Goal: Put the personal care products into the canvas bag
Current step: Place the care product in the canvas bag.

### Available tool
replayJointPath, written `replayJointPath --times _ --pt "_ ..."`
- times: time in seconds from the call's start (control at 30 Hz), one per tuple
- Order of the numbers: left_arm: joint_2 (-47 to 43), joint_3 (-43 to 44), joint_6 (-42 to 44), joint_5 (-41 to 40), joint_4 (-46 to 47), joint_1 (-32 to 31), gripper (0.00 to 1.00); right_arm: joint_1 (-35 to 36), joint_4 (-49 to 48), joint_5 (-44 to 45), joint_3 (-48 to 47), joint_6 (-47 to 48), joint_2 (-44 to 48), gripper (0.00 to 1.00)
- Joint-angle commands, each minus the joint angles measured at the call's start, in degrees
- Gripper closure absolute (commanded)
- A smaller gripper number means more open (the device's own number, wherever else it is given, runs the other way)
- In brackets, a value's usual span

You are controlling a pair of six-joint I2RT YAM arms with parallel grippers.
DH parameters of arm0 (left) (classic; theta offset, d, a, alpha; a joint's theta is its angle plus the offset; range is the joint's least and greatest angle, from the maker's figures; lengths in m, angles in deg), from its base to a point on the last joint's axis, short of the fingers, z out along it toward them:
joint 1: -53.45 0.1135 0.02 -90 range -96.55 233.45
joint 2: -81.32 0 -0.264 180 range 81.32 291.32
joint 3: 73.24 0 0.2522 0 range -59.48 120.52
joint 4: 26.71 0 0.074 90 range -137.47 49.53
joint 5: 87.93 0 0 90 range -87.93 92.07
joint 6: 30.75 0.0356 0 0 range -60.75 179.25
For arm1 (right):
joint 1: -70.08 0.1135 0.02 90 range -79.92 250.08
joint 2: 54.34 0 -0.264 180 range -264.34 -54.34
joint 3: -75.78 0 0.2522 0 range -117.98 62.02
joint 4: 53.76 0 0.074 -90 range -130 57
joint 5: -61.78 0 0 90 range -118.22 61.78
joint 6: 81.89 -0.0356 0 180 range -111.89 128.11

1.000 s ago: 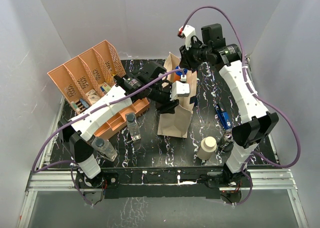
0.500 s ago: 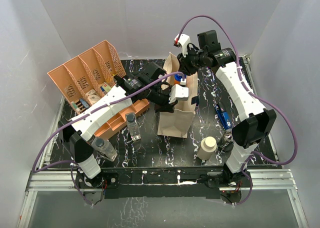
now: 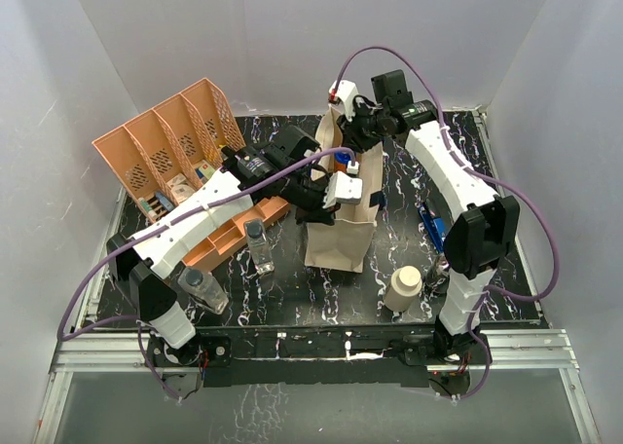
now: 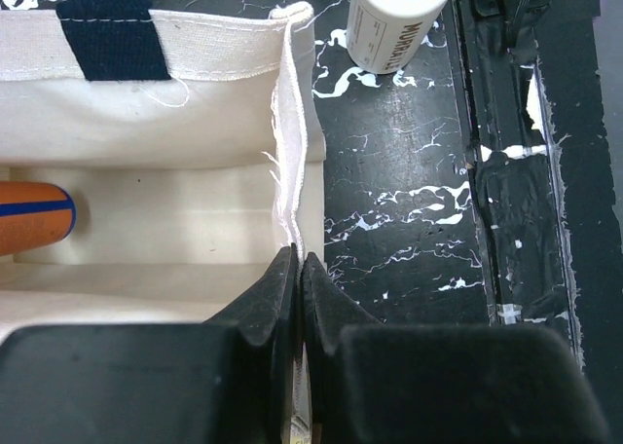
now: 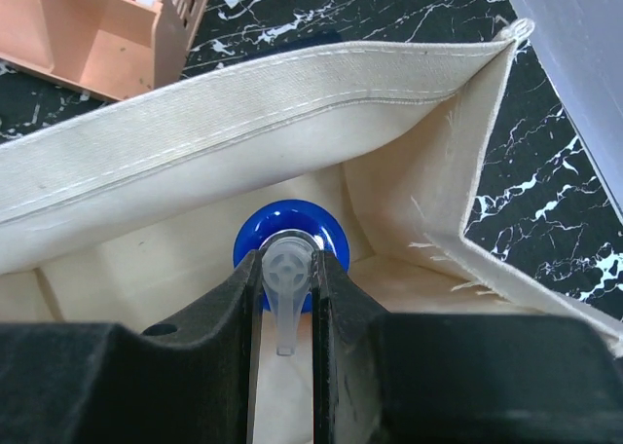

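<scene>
Blue pump bottle (image 5: 282,220) hanging inside the canvas bag (image 5: 224,103), pinched at its nozzle by the nearly closed right gripper (image 5: 287,269). Probably light, rigid, slippery; best held at the neck. Bag rim clamped by closed left gripper (image 4: 298,269).

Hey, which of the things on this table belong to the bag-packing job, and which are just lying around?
Job: cream canvas bag with navy handles, rim pinched by left gripper; blue-topped pump bottle in right gripper; cream cylinder bottle; clear dark-capped bottle; second clear bottle.
Lying about: orange perforated plastic tray; slim blue flat object.
</scene>
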Motion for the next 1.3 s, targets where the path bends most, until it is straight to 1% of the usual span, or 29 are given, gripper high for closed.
replayJointPath --times 0.0,0.33,0.6,0.9,1.03,1.27 --pt "-3.1 -1.0 2.1 2.8 -2.6 -0.3 1.0 -0.1 -10.7 0.0 -0.4 3.0 0.6 0.92" --pt "-3.1 -2.0 3.3 4.0 -3.3 -0.2 1.0 -0.2 -18.5 5.3 3.7 6.9 0.0 0.92" --pt "-3.4 -2.5 4.2 4.5 -3.7 -0.2 1.0 -0.2 -18.6 7.9 3.5 8.3 -2.4 0.92" --pt "-3.9 -4.1 4.3 3.9 -2.9 -0.3 1.0 -1.2 -17.2 9.6 4.4 5.9 -4.4 0.92" --pt "-4.0 -4.3 4.3 3.8 -2.6 -0.2 1.0 -1.7 -17.0 10.7 5.3 4.7 -4.9 0.87" --pt "-3.7 -5.4 4.1 2.6 -1.5 -0.3 1.0 -2.2 -16.7 10.8 5.3 1.5 -6.1 0.73"
